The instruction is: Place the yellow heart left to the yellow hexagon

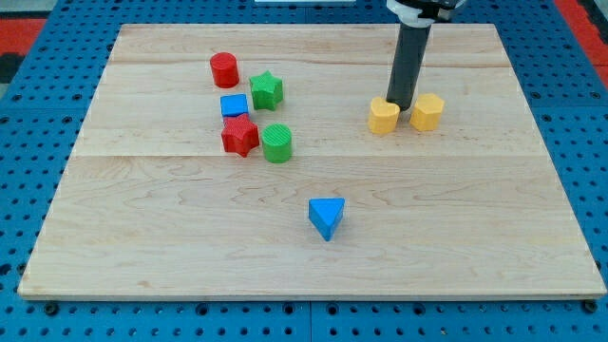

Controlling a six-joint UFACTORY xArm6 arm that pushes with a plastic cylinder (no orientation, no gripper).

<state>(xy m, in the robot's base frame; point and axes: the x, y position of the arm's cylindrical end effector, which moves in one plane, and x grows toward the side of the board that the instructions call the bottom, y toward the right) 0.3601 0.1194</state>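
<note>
Rod work only here: the arm carries no fingers, so nothing spreads or pinches, and the tip (400, 104) just rests on the board (190, 247). It stands in the narrow gap between the two yellow blocks, towards the view's upper right, touching or all but touching both.

The block on the view's left of the tip looks like the heart (384, 117), with a dip in its top edge. The one on the right looks like the hexagon (427, 111). At this size I would not swear to either shape.

If that reading holds, the heart already lies left of the hexagon, close by and a shade nearer the view's bottom. The tip sits just right of the heart and slightly above it. To my eye the task is as good as done, and any further push leftward would only widen the gap.

The other blocks, a cluster of red, green and blue pieces (249, 109) at the view's left and a blue triangle (326, 217) lower down, lie well apart from all this.
</note>
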